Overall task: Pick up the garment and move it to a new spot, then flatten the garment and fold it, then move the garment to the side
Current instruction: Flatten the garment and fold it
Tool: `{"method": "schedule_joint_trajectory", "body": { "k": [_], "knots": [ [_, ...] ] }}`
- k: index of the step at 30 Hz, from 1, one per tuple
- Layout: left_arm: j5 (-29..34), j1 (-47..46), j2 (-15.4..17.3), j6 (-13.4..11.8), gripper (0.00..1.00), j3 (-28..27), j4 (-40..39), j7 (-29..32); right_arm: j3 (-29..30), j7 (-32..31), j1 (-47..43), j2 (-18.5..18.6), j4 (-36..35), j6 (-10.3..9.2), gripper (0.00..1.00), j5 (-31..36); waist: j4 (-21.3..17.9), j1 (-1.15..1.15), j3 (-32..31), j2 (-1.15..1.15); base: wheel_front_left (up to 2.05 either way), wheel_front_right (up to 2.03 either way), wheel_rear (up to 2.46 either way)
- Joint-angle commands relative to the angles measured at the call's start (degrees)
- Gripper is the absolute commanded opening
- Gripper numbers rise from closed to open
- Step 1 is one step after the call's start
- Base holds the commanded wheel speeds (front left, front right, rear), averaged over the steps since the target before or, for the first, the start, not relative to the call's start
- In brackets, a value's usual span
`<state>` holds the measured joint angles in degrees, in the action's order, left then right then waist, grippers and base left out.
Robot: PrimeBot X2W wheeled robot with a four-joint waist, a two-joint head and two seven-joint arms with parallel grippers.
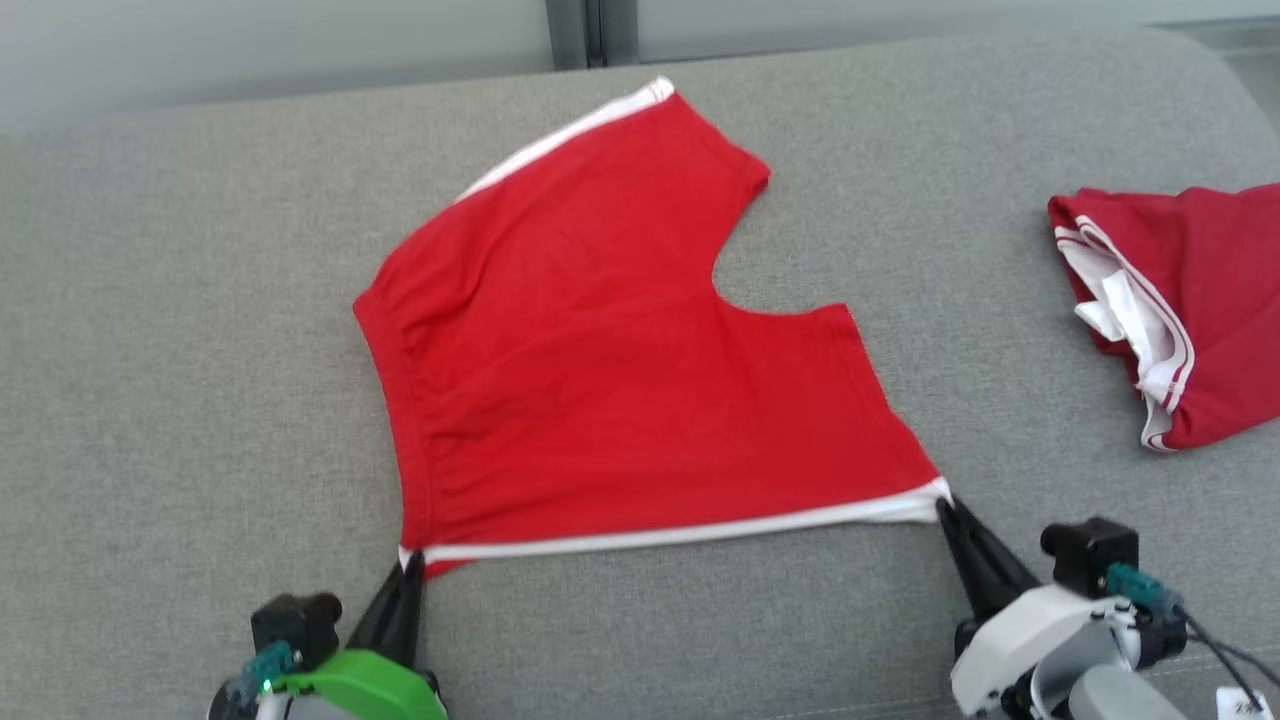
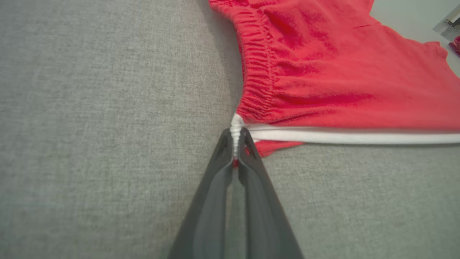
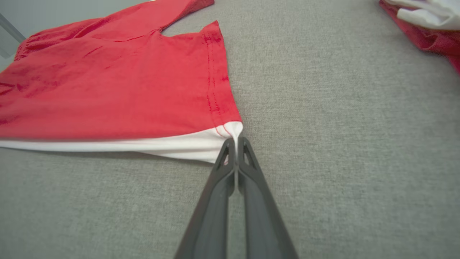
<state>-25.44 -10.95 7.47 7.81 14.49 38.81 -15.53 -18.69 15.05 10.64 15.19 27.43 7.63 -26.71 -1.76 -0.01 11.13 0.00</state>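
While red fabric shorts with white side stripes (image 1: 620,350) lie spread across the middle of the grey woven cushion (image 1: 170,380), we note the left gripper (image 1: 410,566) pinching their waistband corner and the right gripper (image 1: 948,508) pinching their hem corner.

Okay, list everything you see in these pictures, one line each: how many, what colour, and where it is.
red shorts: one, red with white side trim, spread flat mid-cushion
second garment: one, red with white trim, bunched at the right edge
cushion: one, grey fabric, under both garments
wall: one, pale, behind the cushion
left pincer: one, dark fingers, shut on the shorts' near waistband corner
right pincer: one, dark fingers, shut on the shorts' near leg-hem corner
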Motion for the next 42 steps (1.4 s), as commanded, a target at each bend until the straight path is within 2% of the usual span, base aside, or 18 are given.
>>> {"method": "schedule_joint_trajectory", "body": {
  "k": [1, 7, 9, 15, 23, 32, 42],
  "knots": [
    [-0.16, 3.24, 0.90, -0.60, 0.00, -0.29, 1.57, 0.75, 0.31, 0.17, -1.16, 0.49, 0.48, -0.27, 0.00, -0.30, -0.74, 0.01, -6.38, 0.00, 0.00, 0.00, 0.00],
    [-0.31, 10.53, -0.44, -0.53, 0.00, -1.03, 0.07, 0.62, -1.99, 0.17, -8.10, -0.74, 1.35, -0.25, 0.00, 0.30, -1.06, 0.01, -10.82, 0.00, 0.00, 0.00, 0.00],
    [-0.23, 12.91, -0.91, -0.46, 0.00, 0.31, -0.32, 0.62, -2.10, 0.16, -10.43, -0.57, 1.71, -0.24, 0.00, 0.13, -1.10, 0.01, -11.63, 0.00, 0.00, 0.00, 0.00],
    [-0.86, 16.52, -0.26, -0.46, 0.00, -0.89, -3.07, 0.47, -2.05, 0.16, -14.13, 0.06, 0.93, -0.23, 0.00, 0.86, -0.76, 0.01, -12.12, 0.00, 0.00, 0.00, 0.00],
    [1.08, 16.20, -0.79, -0.46, 0.00, -3.93, -10.23, 0.43, 1.38, 0.17, -11.11, 0.34, -3.20, -0.26, 0.00, 2.03, 0.86, 0.01, -11.12, 0.00, 0.00, 0.00, 0.00],
    [3.36, 7.10, -1.69, -0.53, 0.00, -7.30, -16.22, 0.42, 5.04, 0.17, 3.40, 0.26, -4.68, -0.27, 0.00, 4.76, 4.77, 0.01, -3.55, 0.00, 0.00, 0.00, 0.00],
    [5.42, -6.24, -3.80, -0.53, 0.00, -10.09, -16.15, 0.43, 1.83, 0.17, 25.27, 1.46, 2.18, -0.26, 0.00, 8.74, 9.18, 0.01, 8.28, 0.00, 0.00, 0.00, 0.00]
  ]
}}
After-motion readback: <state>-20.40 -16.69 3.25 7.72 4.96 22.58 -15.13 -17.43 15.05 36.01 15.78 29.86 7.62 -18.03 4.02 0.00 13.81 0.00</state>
